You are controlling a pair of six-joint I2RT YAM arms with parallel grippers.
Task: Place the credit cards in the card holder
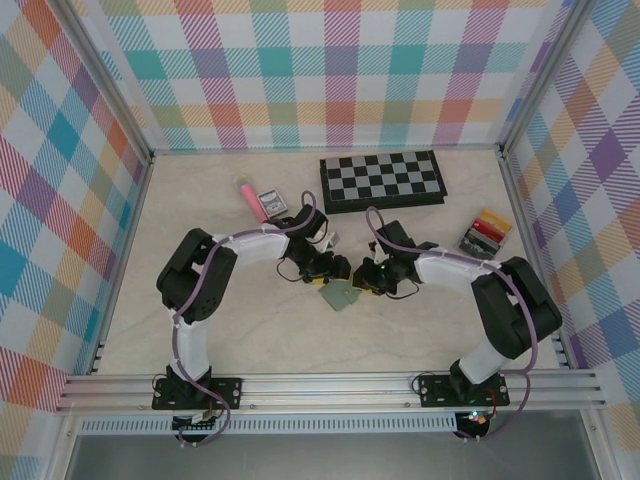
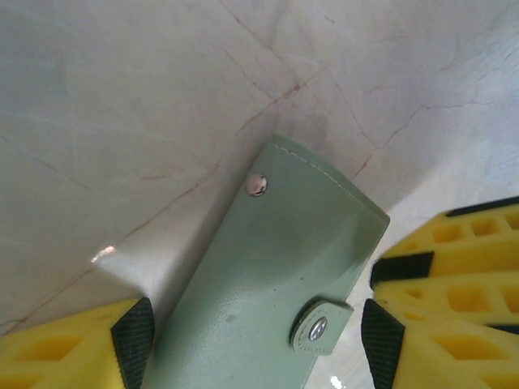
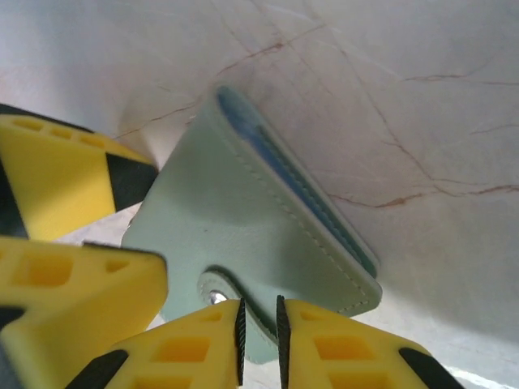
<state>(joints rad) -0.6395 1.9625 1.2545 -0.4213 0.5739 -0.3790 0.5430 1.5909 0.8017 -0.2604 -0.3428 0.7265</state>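
White and black, your left arm (image 1: 195, 290) rises from its base at the near rail, folds back at the elbow and reaches right along the table (image 1: 250, 330) toward the middle, wrist bent downward. Your left gripper (image 1: 322, 268) points down at the marble top with its yellow fingers (image 2: 454, 292) spread wide. The sage-green card holder (image 2: 268, 267) lies flat between them, closed side up, one snap stud near its far corner and its closing tab just beside the right-hand pad. The left-hand pad sits against the holder's edge; a thin gap shows on the tab side, so you are straddling it, not gripping it.

In the overhead view the holder rests at mid-table, directly between the two grippers.

Your right arm (image 1: 500, 310) mirrors the left: up from its base, elbow out toward the right wall, forearm reaching left and down. Your right gripper (image 3: 259, 340) is nearly closed, with only a slit between the fingertips, and it is over the holder by the tab, not yet pinching it. A dark blue strip (image 3: 284, 178) shows between the holder's two leaves.

Far right, the credit cards (image 1: 488, 228) stand bunched near the wall, well apart from both grippers.
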